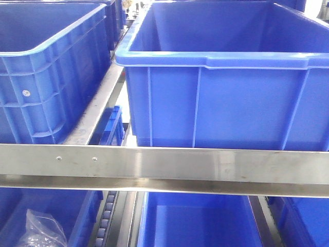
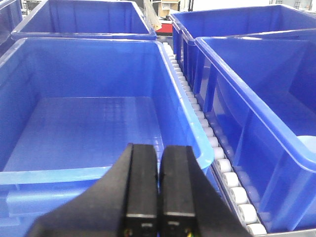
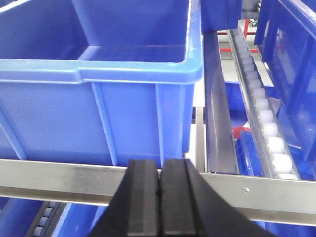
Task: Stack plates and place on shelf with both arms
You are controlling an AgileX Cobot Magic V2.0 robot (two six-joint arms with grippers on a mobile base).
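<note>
Both pincers are clenched on nothing: the left pincer [image 2: 158,185] shows its two black fingers pressed flat together, and the right pincer [image 3: 160,195] the same.

Just beyond the left pincer lies an open blue bin [image 2: 84,128], its floor bare. To the pincer's right runs a roller track [image 2: 217,148], and past that a second bin [image 2: 256,113]. A pale patch [image 2: 307,143] at that bin's far right edge might be a plate rim, but too little shows to tell.

Just ahead of the right pincer a steel rail [image 3: 59,177] crosses, with a bin [image 3: 98,79] standing behind it.

The plates show for certain in no view, so neither arm has its target in sight.

The likely trouble: with fingers pressed together, either arm reaching forward would knock a bin rim or the rail rather than grip anything. The bins stand close together, leaving little room, and two arms working into one bin could foul each other. A smooth, shallow plate may also slip if pinched only at the rim.
</note>
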